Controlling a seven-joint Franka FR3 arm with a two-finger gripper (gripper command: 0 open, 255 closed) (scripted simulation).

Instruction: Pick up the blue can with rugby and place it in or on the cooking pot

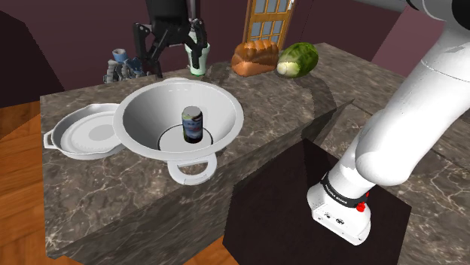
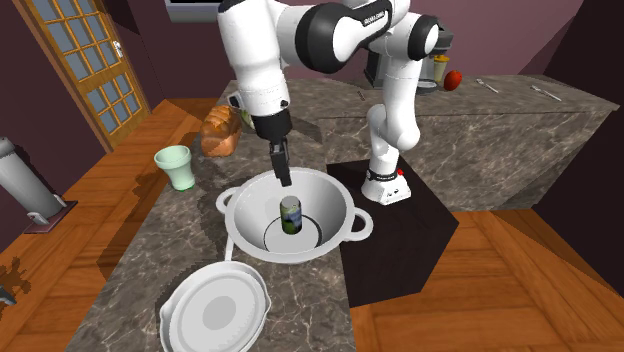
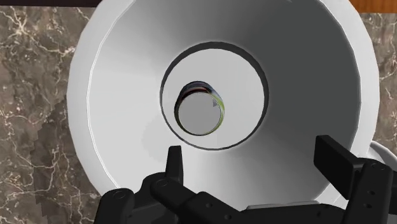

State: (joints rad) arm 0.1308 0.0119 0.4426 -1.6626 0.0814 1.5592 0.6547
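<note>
On a marbled counter [image 1: 113,203] in a maroon-walled room, the can [image 1: 192,124] is standing upright, axis vertical, in the white pot [image 1: 147,113], the gripper [image 3: 251,153] hanging wide open above.

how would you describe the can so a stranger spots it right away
On the marbled counter sits a wide white pot beside a frying pan. The can stands upright at the pot's middle, the only thing inside it, dark blue and green.

I am seeing a white pot [image 1: 148,111], a blue-and-green can [image 1: 191,125], my black pincer [image 3: 253,159], brown white-veined counter [image 1: 113,192], pale green cup [image 2: 174,168]
</note>
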